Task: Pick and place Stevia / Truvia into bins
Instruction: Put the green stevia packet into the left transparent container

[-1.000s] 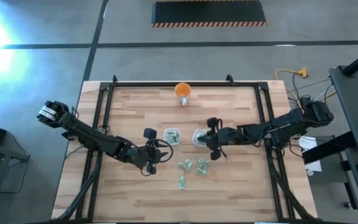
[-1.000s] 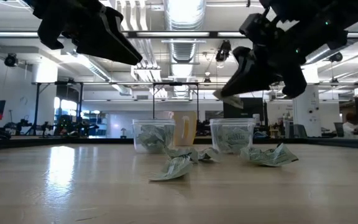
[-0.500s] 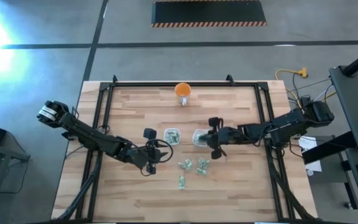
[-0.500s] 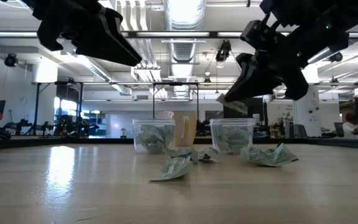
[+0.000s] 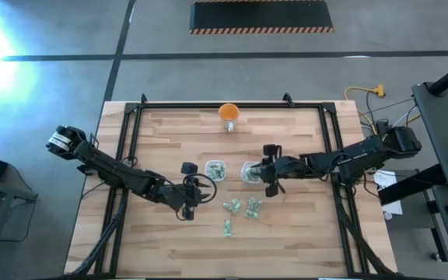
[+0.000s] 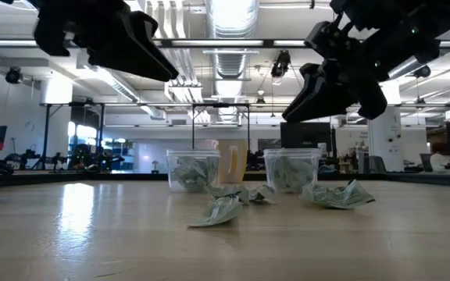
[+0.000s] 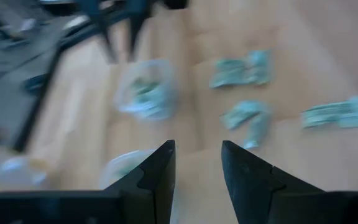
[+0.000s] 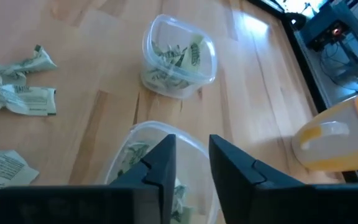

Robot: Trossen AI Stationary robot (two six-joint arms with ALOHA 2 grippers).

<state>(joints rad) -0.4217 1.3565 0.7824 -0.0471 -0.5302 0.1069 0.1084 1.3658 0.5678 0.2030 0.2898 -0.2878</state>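
Two clear bins stand mid-table, the left bin (image 5: 216, 169) and the right bin (image 5: 250, 171), each holding several green-and-white sachets. Three more sachets (image 5: 232, 206) (image 5: 253, 206) (image 5: 228, 227) lie loose on the wood on the near side of the bins. My right gripper (image 5: 263, 172) is open and empty, hovering at the right bin's right rim (image 8: 148, 134). My left gripper (image 5: 199, 189) is open and empty, above the table just left of the left bin. In the low view both grippers (image 6: 172, 76) (image 6: 289, 117) hang well above the bins.
An orange cup (image 5: 229, 113) stands near the table's far edge, behind the bins. Black frame rails (image 5: 131, 140) run along the table's left, right and far sides. Bare wood lies toward the near edge, past the loose sachets.
A sachet that hung from my right gripper's fingertips above the right bin has sunk lower and then left the fingers; it no longer shows there. The right gripper has stayed over the bin's right rim.
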